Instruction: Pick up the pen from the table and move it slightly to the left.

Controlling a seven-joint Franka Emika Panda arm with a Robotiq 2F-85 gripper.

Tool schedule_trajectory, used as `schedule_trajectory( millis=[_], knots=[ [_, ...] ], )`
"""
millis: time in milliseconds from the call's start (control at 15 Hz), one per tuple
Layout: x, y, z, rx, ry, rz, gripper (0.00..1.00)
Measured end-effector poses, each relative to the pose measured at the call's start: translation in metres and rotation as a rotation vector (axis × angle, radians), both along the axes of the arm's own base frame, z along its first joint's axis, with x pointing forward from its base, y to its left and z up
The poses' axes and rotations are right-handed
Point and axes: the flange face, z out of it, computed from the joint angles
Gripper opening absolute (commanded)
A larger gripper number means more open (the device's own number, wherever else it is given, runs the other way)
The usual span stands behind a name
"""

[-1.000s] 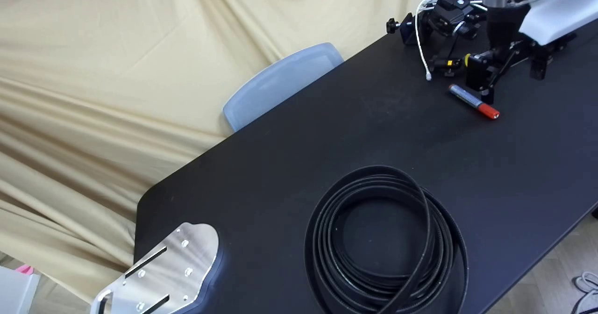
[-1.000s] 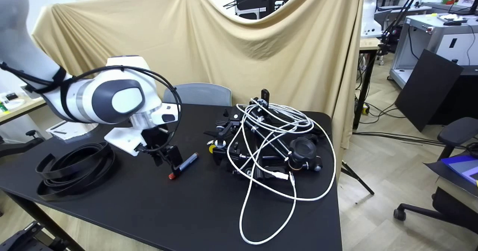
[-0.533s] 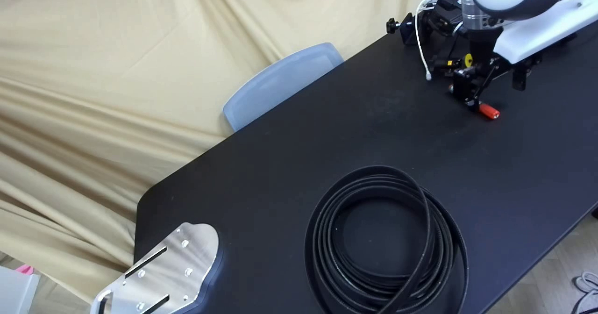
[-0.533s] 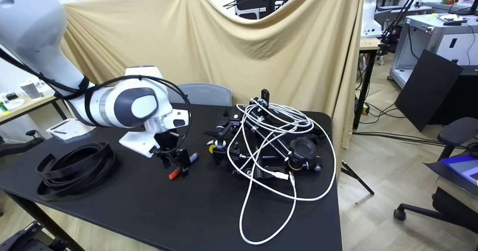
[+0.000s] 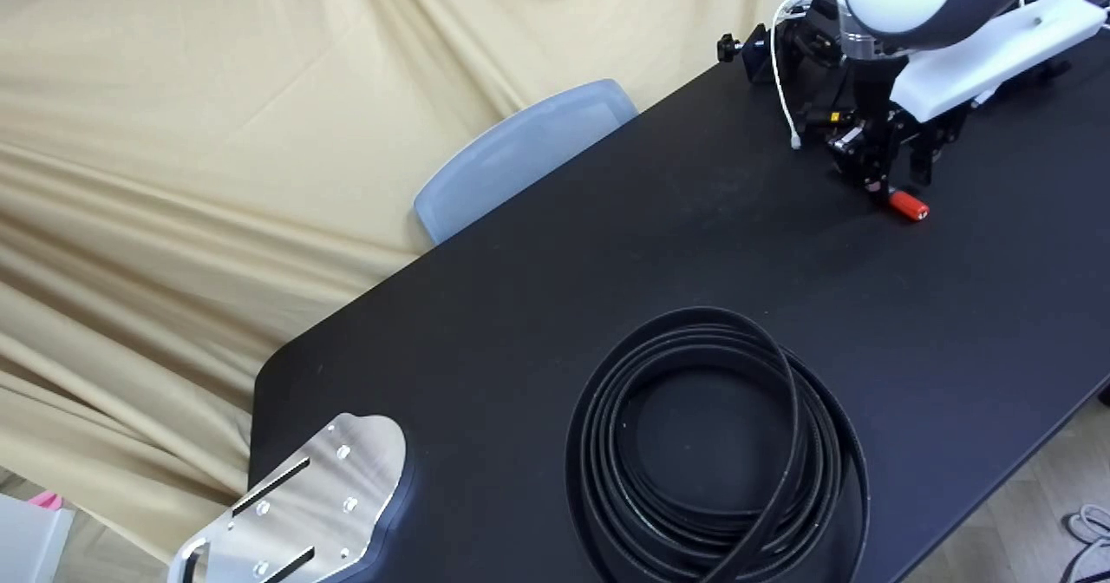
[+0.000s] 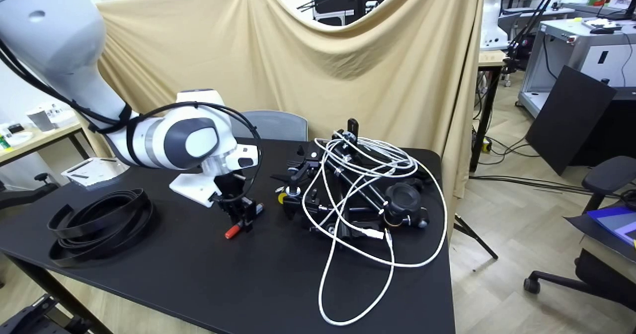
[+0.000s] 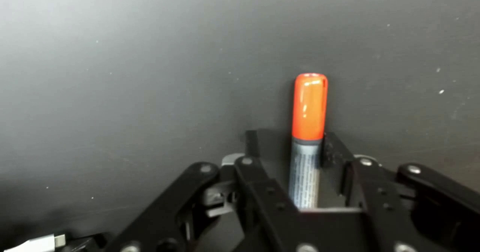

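Observation:
The pen [image 7: 309, 109], with a dark blue-grey barrel and an orange-red end, lies flat on the black table [image 7: 150, 94]. Around its barrel stands my gripper [image 7: 290, 139], partly closed but still open, one finger on each side. The pen is close against the right-hand finger [image 7: 335, 147] in the wrist view, while a clear gap separates it from the left-hand finger [image 7: 252, 143]. In both exterior views the gripper [image 5: 898, 182] is low over the pen, hiding much of the barrel; the red end [image 6: 232, 231] sticks out.
Black stand gear [image 6: 402, 197] with looped white cables lies close beside the gripper. A coiled black cable [image 5: 598, 444] and a shiny metal plate [image 5: 303, 496] are elsewhere on the tabletop. A grey chair back [image 5: 520, 158] stands at the table edge before a beige cloth [image 5: 260, 88].
My gripper has come down over the pen, moving left in one exterior picture and right in another. Its jaws have narrowed. The pen lies practically where it was.

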Motion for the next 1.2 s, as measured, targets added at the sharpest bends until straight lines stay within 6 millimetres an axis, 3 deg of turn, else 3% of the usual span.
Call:
schedule_trajectory(
  millis=[200,333,800,1200],
  knots=[
    [0.002,-0.002,-0.001,0.002,-0.002,-0.010,0.01],
    [0.002,-0.003,-0.001,0.007,-0.003,-0.012,0.05],
    [0.013,0.004,0.010,0.001,-0.027,0.029,0.05],
    [0.041,0.045,0.053,-0.025,-0.068,0.150,0.05]
  ],
)
